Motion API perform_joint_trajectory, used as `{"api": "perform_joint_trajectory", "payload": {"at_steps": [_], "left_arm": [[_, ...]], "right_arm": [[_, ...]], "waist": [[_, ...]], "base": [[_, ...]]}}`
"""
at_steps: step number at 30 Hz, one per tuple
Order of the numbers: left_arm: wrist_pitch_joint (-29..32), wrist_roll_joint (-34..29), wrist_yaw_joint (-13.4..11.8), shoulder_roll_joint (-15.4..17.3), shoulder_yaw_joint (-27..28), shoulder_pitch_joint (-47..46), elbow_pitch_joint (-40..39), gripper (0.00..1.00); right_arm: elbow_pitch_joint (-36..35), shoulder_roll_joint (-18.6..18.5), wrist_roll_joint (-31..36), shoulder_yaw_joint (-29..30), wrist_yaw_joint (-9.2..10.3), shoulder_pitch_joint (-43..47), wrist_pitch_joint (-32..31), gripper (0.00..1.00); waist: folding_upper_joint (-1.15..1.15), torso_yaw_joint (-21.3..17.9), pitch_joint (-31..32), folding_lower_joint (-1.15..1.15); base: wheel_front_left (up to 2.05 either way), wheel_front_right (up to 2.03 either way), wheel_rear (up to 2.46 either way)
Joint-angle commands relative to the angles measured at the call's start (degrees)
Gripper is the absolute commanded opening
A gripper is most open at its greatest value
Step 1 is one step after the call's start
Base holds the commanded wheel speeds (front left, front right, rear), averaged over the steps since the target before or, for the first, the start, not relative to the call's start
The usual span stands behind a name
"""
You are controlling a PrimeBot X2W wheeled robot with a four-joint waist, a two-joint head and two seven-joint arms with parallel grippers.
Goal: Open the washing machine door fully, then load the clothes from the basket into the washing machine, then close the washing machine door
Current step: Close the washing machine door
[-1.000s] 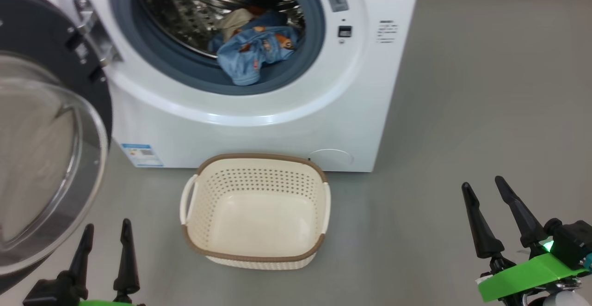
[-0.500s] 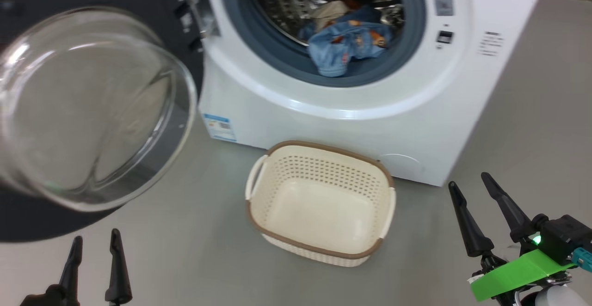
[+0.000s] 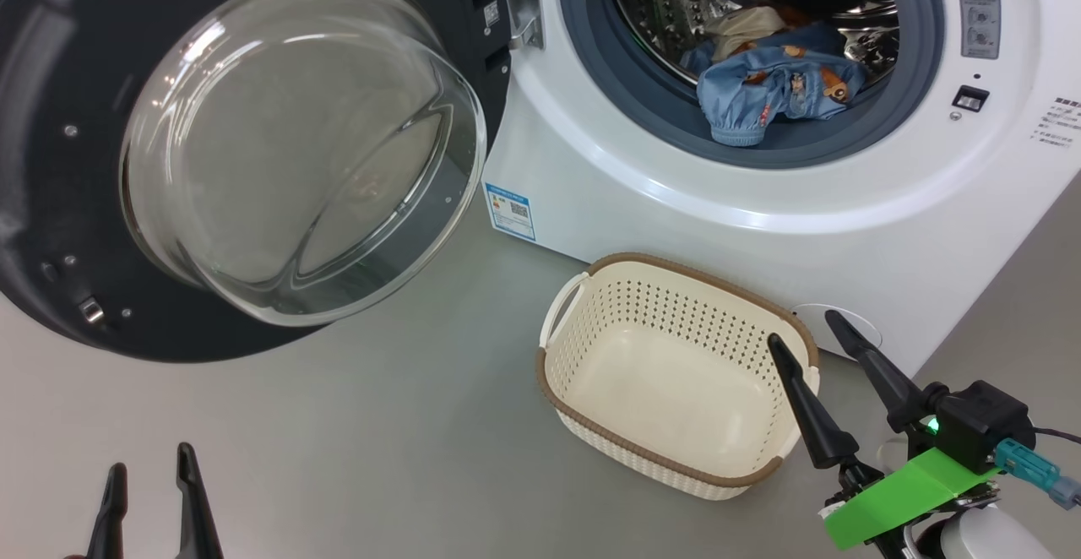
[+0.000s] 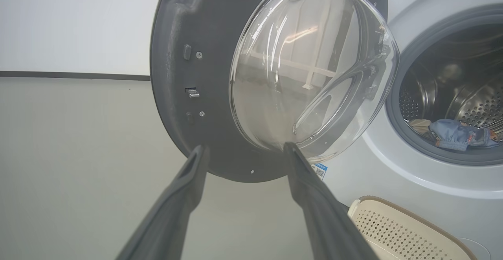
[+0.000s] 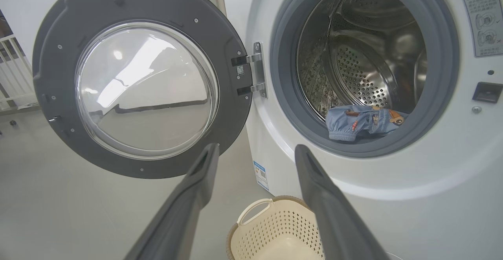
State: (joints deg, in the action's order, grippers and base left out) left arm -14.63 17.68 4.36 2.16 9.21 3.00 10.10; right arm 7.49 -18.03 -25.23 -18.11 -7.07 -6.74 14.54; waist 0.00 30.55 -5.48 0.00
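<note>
Light-blue fabric clothes (image 3: 773,86) printed with orange and cream animals lie in the steel drum (image 3: 676,2) of the white washing machine (image 3: 676,204) at the head view's upper right, spilling onto its grey-blue seal (image 3: 583,61); its large round black-rimmed door (image 3: 304,154) with bulging glass bowl stands swung wide at upper left. The cream perforated basket (image 3: 667,314) with brown rim sits on the grey floor (image 3: 380,441) below the machine. The left end effector (image 3: 149,458), lower left, and the right end effector (image 3: 802,328), lower right beside the basket, both gape, holding nothing.
</note>
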Motion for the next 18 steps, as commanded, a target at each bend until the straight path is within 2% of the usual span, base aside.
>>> {"api": "perform_joint_trajectory", "payload": {"at_steps": [1, 16, 18], "left_arm": [[-0.37, 0.36, -0.96, 0.73, 1.95, -0.21, -2.31, 1.00], [-0.37, 1.38, -2.16, 0.72, 1.85, 1.10, -4.60, 1.00], [-0.37, 1.54, -2.13, 0.72, 1.90, 0.94, -4.68, 0.42]], "right_arm": [[-0.85, -1.05, -0.76, -1.37, -0.42, -1.71, 0.46, 1.00], [-0.21, -1.73, -1.60, -2.88, -0.42, -2.72, 0.46, 1.00], [-0.19, -1.65, -1.61, -2.82, -0.42, -2.59, 0.46, 1.00]], "waist": [[0.00, 0.32, -0.41, 0.00], [0.00, 0.58, -1.09, 0.00], [0.00, 0.62, -1.11, 0.00]], "base": [[0.00, 0.00, 0.00], [0.00, 0.00, 0.00], [0.00, 0.00, 0.00]]}}
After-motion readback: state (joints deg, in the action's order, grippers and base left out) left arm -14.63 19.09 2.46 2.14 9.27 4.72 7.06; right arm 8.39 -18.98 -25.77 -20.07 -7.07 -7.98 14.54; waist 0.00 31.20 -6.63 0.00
